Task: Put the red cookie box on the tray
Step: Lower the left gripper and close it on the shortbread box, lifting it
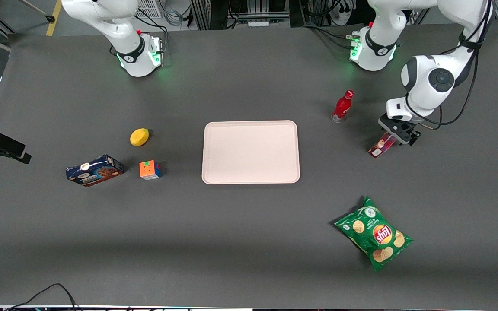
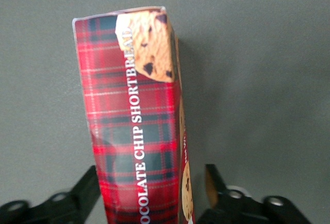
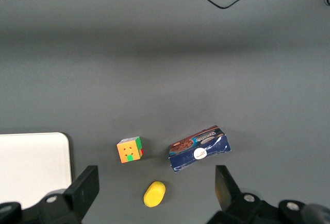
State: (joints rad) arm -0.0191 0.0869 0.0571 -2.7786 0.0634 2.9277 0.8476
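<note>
Front view: gripper (image 1: 398, 134) over the red cookie box (image 1: 379, 147) on the counter, well apart from the tray (image 1: 250, 152). Wrist view: jaws apart, straddling the box (image 2: 136, 121); centre them before closing

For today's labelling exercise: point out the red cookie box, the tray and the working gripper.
red cookie box (image 2: 136, 131), left wrist view, plaid side panel.
tray (image 1: 250, 152), front view, bare pink floor.
gripper (image 1: 394, 137), front view, fingers straddling the box, open.
</note>
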